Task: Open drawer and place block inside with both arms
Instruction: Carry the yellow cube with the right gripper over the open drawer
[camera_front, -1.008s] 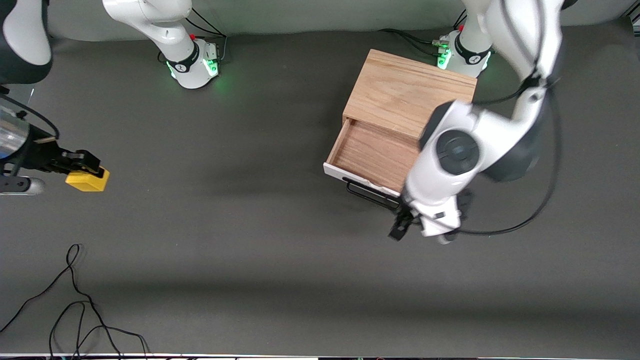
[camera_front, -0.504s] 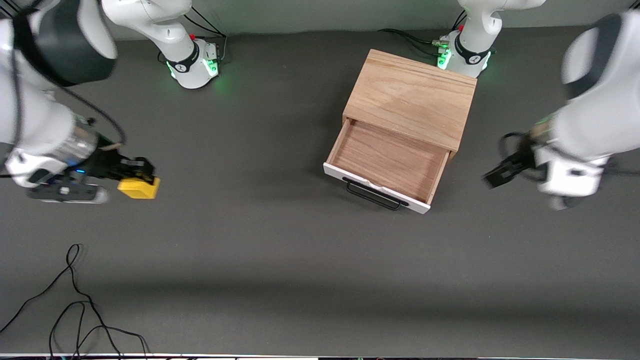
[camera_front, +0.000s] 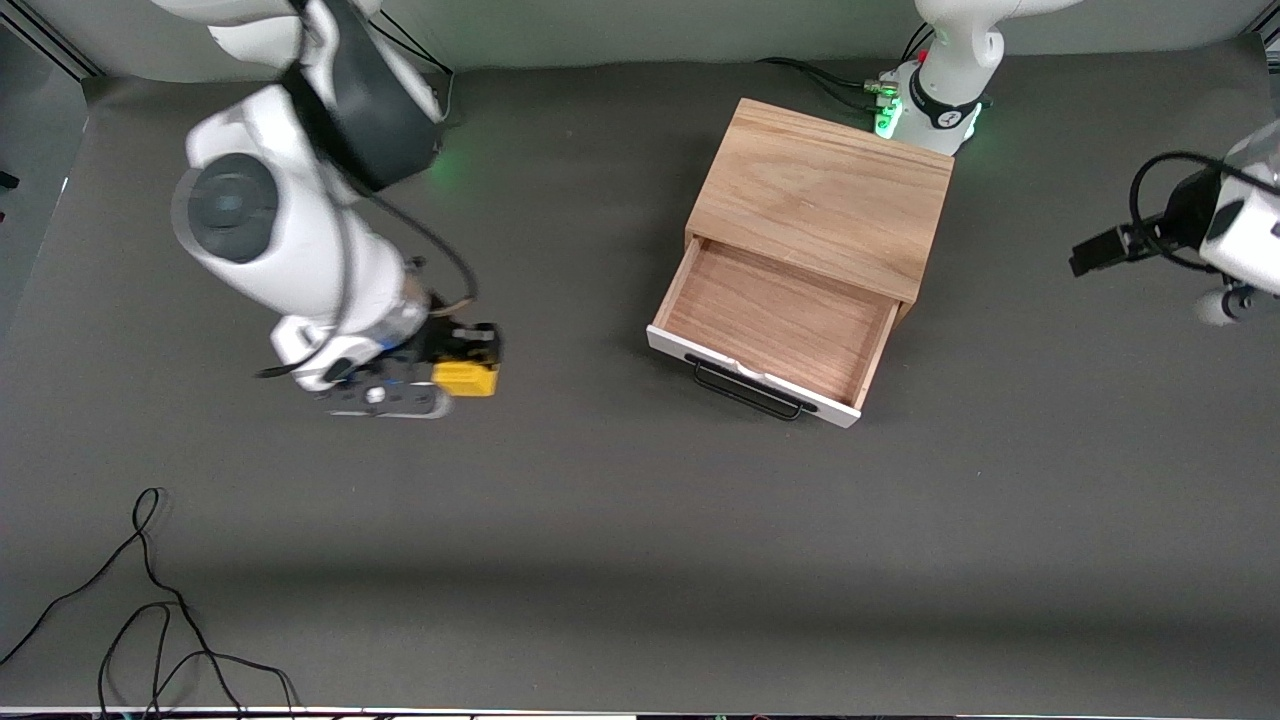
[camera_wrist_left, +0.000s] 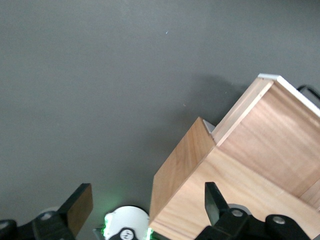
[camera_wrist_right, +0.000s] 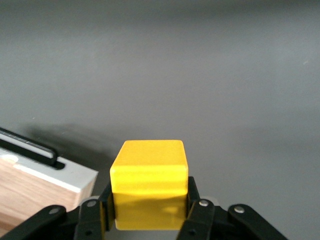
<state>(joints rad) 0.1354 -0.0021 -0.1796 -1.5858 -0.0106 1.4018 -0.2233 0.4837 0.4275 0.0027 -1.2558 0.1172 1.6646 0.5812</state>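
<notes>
The light oak wooden box stands near the left arm's base, with its drawer pulled open and empty; the white front and black handle face the front camera. My right gripper is shut on the yellow block and holds it over the bare table, toward the right arm's end from the drawer. In the right wrist view the block sits between the fingers, and the drawer's white front shows. My left gripper is open and empty, over the table's left-arm end. The left wrist view shows the box.
Loose black cables lie on the dark mat at the near corner of the right arm's end. The left arm's green-lit base stands close to the box's back, with cables beside it.
My right arm has carried the block across the table toward the drawer. My left arm has swung away from the drawer's handle toward its own end of the table.
</notes>
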